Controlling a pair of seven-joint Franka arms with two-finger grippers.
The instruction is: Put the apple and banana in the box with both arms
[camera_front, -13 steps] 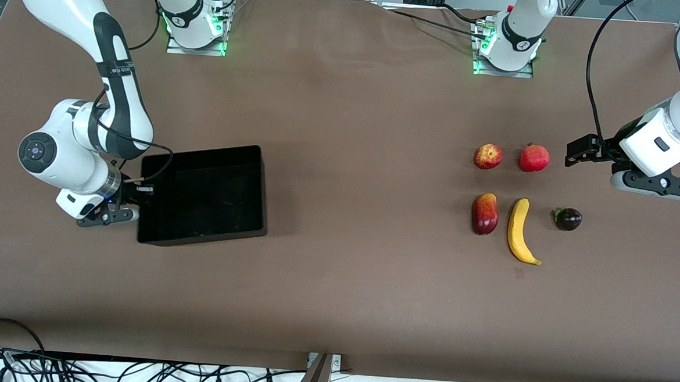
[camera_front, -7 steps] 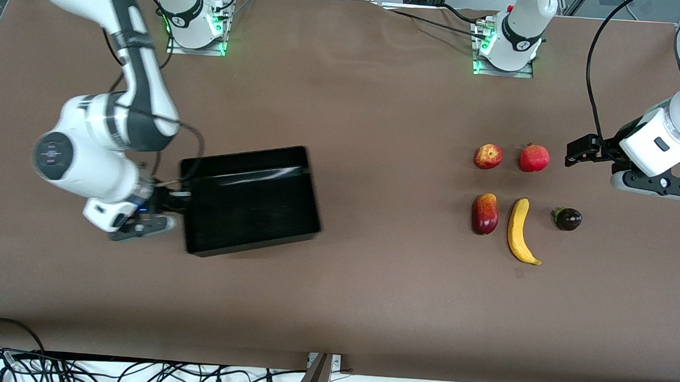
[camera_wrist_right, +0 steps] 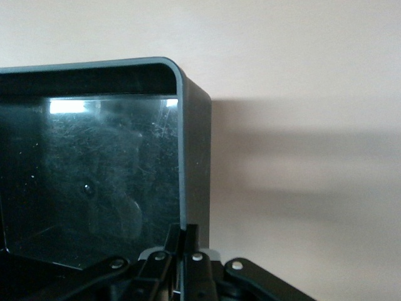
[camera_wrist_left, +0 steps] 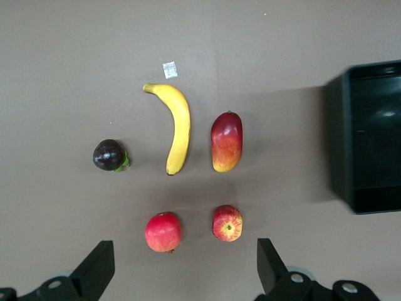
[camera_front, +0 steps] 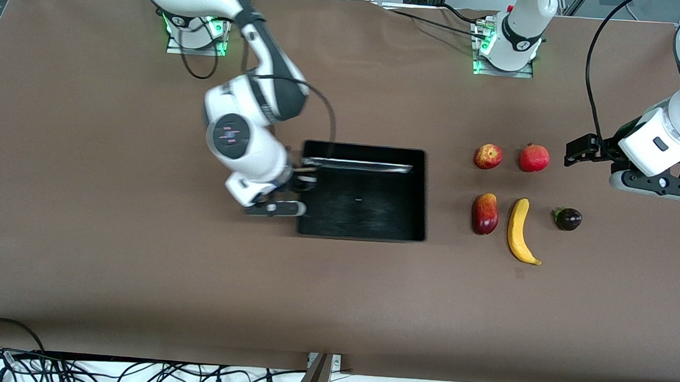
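The black box (camera_front: 423, 195) sits empty mid-table. My right gripper (camera_front: 299, 208) is shut on its end wall toward the right arm's end; the right wrist view shows my right gripper (camera_wrist_right: 183, 241) pinching that wall (camera_wrist_right: 194, 157). The apple (camera_front: 488, 156) and the banana (camera_front: 522, 231) lie on the table toward the left arm's end, apart from the box. My left gripper (camera_front: 658, 185) hangs open and empty high over the table by the fruit. In the left wrist view my left gripper (camera_wrist_left: 185, 276) hangs to the side of the apple (camera_wrist_left: 227, 222) and the banana, well away from the box.
A uniformly red round fruit (camera_front: 534, 158) lies beside the apple. A red-yellow oval fruit (camera_front: 485, 214) lies between box and banana. A small dark fruit (camera_front: 568, 218) lies on the banana's side toward the left arm's end. A small paper tag (camera_front: 519, 273) lies nearer the front camera.
My right arm has dragged the box from the right arm's end to mid-table, close to the fruit, and turned it square. The left arm and the fruit have not moved.
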